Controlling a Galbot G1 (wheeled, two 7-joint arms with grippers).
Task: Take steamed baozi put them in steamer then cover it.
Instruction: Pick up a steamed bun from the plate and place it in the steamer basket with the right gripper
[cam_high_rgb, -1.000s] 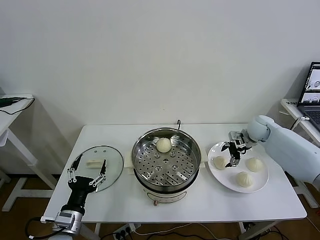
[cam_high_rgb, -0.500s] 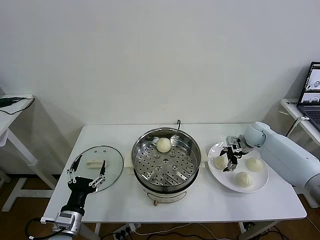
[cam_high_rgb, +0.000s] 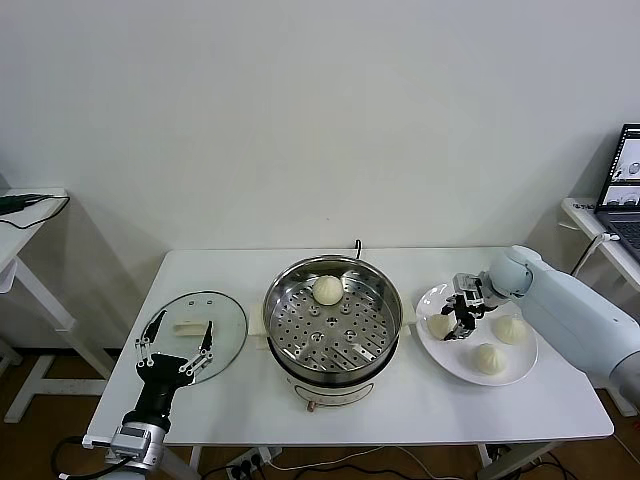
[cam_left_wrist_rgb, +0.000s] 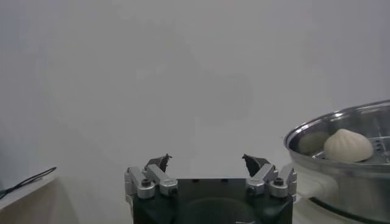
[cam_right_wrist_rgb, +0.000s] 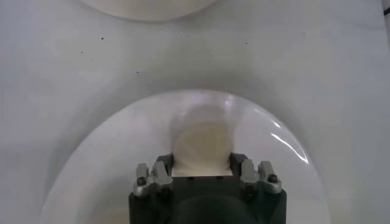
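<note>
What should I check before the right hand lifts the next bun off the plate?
1. Right hand lined up over a baozi on the white plate: ok, the bun sits between its fingers.
2. Grip closed on that bun: ok.
3. Steamer uncovered: ok; the cover lies on the table beside it.
4. Free tray space: ok; one bun is inside, near the back.
5. Left hand out of the way: ok, open at the cover.
</note>
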